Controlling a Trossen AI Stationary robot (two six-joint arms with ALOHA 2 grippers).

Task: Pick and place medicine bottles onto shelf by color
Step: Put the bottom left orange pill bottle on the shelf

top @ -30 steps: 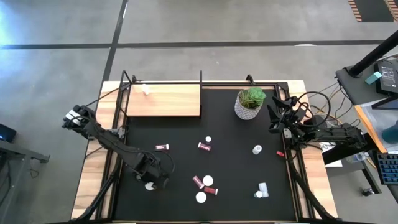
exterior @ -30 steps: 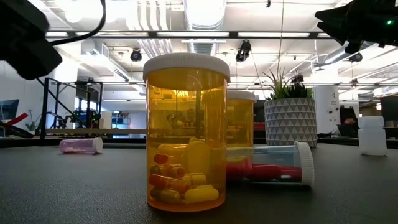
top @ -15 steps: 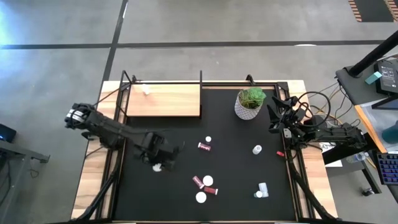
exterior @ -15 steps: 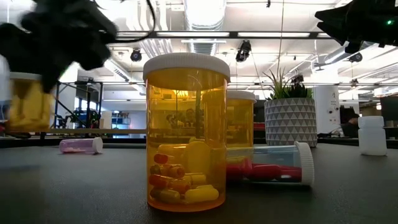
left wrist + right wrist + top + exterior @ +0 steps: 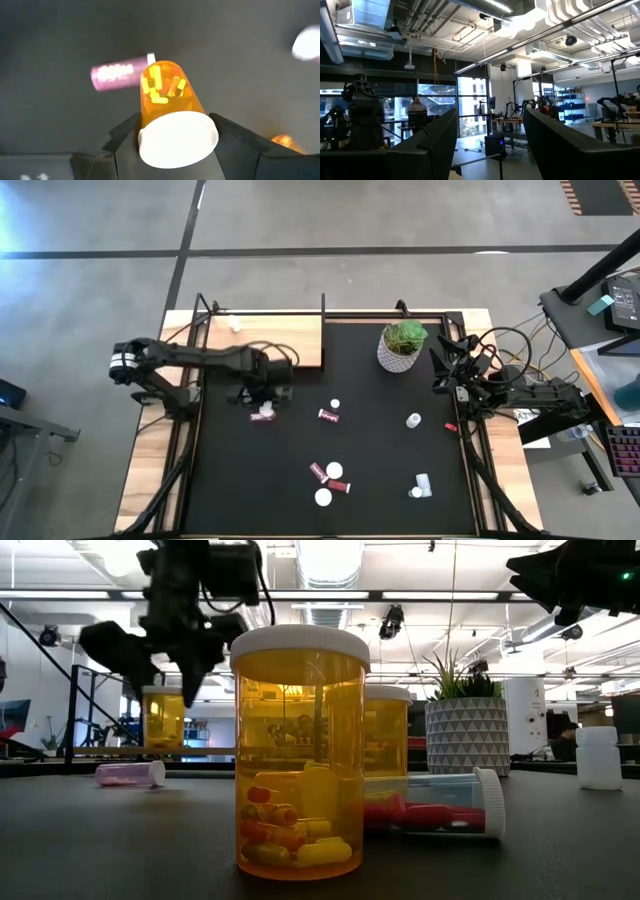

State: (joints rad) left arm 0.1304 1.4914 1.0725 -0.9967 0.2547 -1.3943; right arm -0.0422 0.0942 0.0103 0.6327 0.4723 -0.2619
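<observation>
My left gripper (image 5: 264,398) hangs over the black mat just near of the wooden shelf (image 5: 262,340), shut on an orange medicine bottle (image 5: 167,92) with a white cap, also seen in the low view (image 5: 163,720). Below it a maroon bottle (image 5: 117,76) lies on its side on the mat. One small white bottle (image 5: 236,323) stands on the shelf's far left. More bottles lie and stand on the mat: maroon (image 5: 328,416), white (image 5: 413,420), and a cluster (image 5: 328,480). My right gripper (image 5: 490,145) waits at the table's right edge, open, pointing up into the room. My left gripper pinches the orange bottle at its white cap (image 5: 177,137) between its two fingers, one on either side. The fingers come steeply from above, pointing down. The bottle hangs below them, cap up, lifted clear of the mat.
A white pot with a green plant (image 5: 402,346) stands at the mat's far right. A large orange bottle (image 5: 300,750) stands close to the low camera with a clear bottle (image 5: 440,812) lying beside it. Black frame posts (image 5: 323,305) rise at the shelf's corners.
My left gripper has swung from the mat's near left toward the far edge and the shelf, rising a little and rolling about its own axis. It has stayed shut on the orange bottle, which travels with it clear of the mat.
</observation>
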